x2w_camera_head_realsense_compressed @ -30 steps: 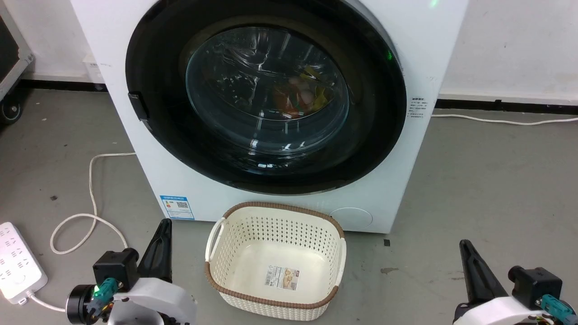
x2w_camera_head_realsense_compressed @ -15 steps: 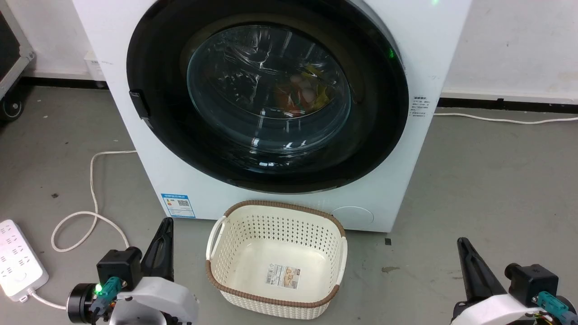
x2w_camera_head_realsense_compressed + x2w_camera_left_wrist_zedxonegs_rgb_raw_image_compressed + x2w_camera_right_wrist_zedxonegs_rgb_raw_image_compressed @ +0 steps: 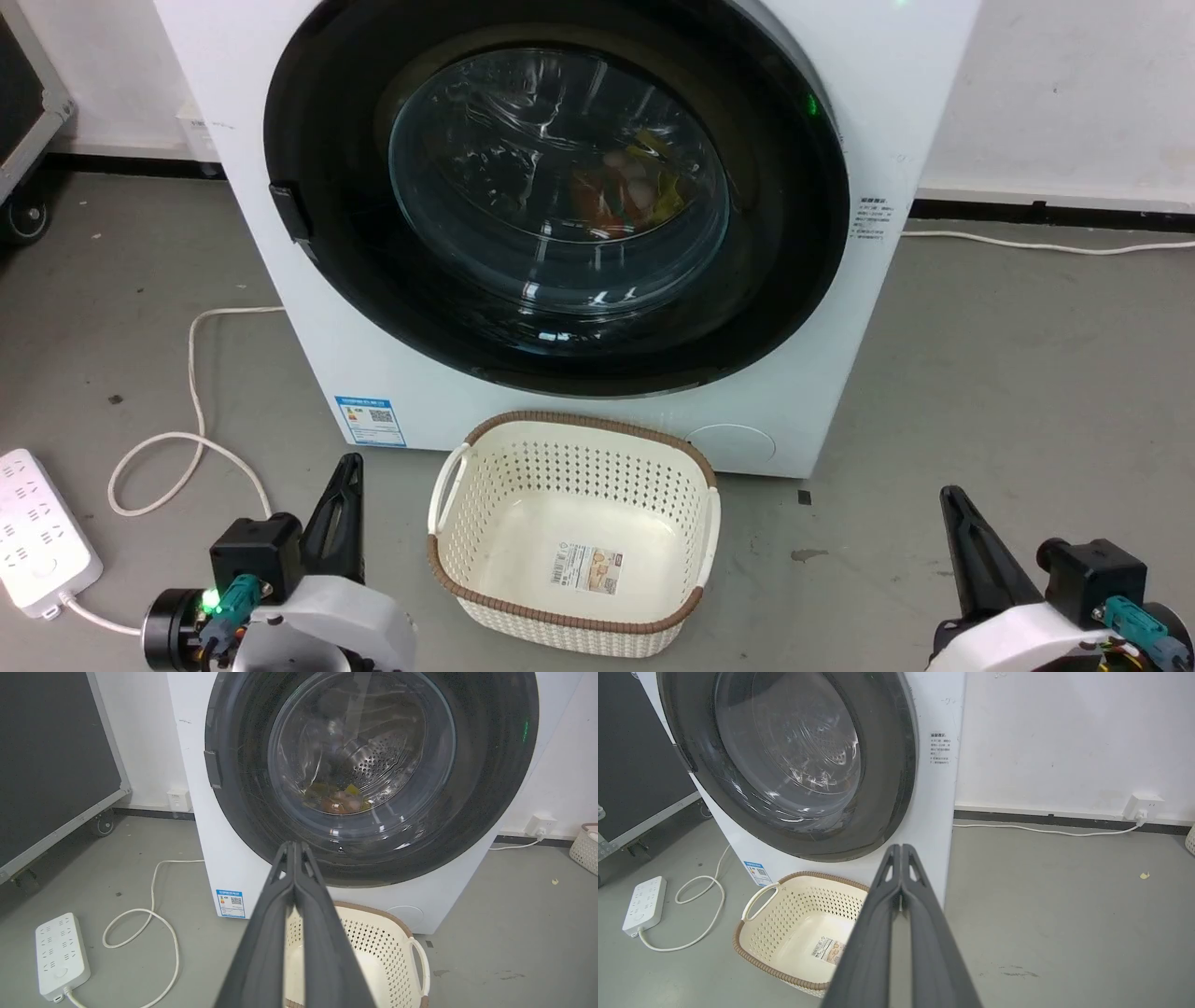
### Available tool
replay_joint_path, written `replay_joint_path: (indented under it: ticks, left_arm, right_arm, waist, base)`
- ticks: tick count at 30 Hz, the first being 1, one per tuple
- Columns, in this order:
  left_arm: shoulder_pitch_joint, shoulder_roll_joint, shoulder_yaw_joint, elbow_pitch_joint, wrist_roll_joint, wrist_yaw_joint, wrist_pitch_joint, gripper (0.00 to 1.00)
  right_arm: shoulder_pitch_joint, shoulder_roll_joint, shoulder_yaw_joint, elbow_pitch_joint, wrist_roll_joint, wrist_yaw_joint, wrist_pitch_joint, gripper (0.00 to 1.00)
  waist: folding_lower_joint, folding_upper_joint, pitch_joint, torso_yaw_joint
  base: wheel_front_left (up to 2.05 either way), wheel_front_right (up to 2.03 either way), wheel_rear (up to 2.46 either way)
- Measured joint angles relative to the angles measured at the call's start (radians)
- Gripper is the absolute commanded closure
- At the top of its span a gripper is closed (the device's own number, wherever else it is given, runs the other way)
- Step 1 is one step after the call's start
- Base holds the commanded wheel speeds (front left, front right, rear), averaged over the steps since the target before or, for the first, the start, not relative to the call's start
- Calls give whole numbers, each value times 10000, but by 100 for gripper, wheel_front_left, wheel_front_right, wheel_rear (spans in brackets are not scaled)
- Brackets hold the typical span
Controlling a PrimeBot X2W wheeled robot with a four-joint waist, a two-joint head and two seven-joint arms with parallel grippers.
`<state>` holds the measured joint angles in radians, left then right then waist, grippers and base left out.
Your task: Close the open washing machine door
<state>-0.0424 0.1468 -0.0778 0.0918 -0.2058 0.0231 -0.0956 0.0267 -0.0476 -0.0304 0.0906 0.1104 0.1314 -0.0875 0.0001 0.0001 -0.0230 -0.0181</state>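
The white washing machine stands in front of me. Its round door with the glossy black rim lies flat against the machine's front, and coloured laundry shows through the glass bowl. In the left wrist view the door fills the top and the steel drum shows behind the glass. My left gripper hangs low at the lower left, shut with nothing in it; its fingertips meet. Low at the lower right is my right gripper, shut and empty, its fingertips together. Both are well clear of the door.
A cream perforated basket with a brown rim sits on the floor right before the machine, between my grippers. A white power strip and its looping cord lie on the grey floor at the left. A wheeled black case stands far left.
The whole head picture has shifted slightly, so the camera moved. Both grippers stay shut and low; the door looks the same.
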Motion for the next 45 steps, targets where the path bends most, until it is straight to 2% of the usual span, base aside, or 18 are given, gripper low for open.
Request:
replay_joint_path:
  ticks: [45]
  left_arm:
    - [202,-660,541,-598,1409,-150,677,100]
  right_arm:
    - [-108,0,198,-575,-748,0,598,100]
  waist:
    - [0,0,163,128]
  base:
    - [0,0,0]
